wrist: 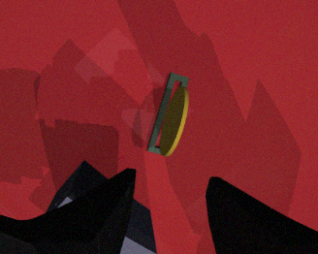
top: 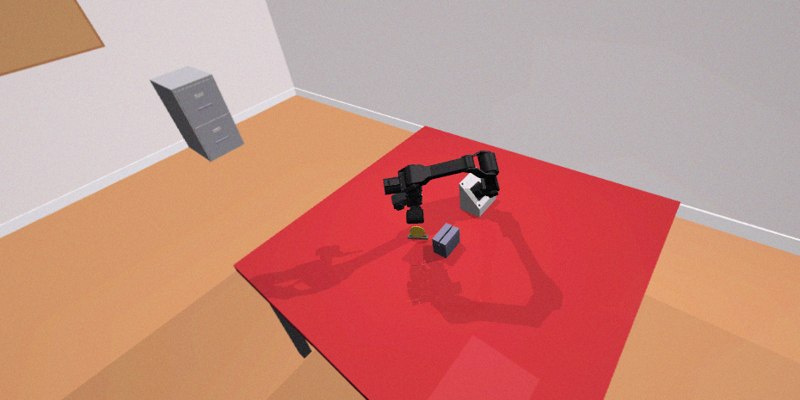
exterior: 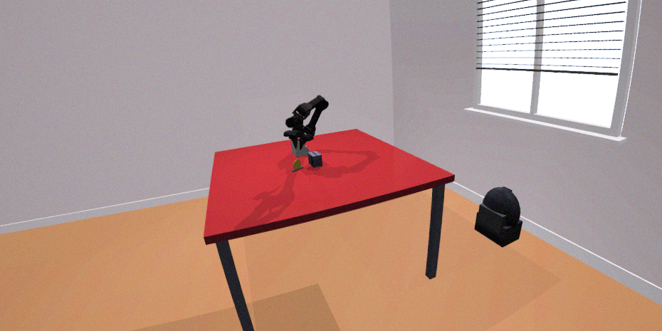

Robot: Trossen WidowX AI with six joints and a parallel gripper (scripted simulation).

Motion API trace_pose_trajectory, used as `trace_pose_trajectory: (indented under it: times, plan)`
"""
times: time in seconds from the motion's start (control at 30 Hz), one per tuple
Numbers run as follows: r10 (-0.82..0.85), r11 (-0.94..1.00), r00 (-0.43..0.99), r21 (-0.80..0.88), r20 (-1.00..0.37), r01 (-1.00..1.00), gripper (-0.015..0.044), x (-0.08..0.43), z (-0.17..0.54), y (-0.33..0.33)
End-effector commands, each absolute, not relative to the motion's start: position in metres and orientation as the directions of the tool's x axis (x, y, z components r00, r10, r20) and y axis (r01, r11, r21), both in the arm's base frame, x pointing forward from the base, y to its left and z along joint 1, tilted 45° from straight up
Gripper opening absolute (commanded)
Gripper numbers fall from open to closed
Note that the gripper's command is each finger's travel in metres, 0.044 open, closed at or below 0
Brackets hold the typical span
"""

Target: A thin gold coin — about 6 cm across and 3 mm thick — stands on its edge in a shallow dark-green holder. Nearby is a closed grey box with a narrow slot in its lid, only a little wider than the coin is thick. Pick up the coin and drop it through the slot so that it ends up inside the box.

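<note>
From the top view I had the gripper (top: 415,217) hanging just above the gold coin (top: 416,230), which stood in its green holder (top: 417,236) beside the grey slotted box (top: 446,239). The exterior view showed the coin (exterior: 297,164) apart from the arm. Through the wrist camera the fingers stood partly open, gripping nothing.

Gold coin (wrist: 175,125) in dark-green holder (wrist: 166,113), grey slotted box (top: 446,239), black arm (top: 442,169), red table (top: 559,262).
</note>
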State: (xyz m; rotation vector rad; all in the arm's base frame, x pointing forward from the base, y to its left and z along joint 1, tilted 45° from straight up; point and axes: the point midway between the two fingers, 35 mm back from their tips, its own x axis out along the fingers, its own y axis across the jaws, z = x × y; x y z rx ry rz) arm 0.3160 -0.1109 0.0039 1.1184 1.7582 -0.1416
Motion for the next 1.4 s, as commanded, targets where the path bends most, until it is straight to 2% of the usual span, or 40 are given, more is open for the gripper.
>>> trace_pose_trajectory:
  times: [0.0,1.37]
  plan:
    - [0.696,0.398,-0.015,0.368,-0.718,0.840,0.0161,0.308,-0.016,-0.122]
    - [0.696,0.398,-0.015,0.369,-0.717,0.840,0.0161,0.304,-0.072,-0.067]
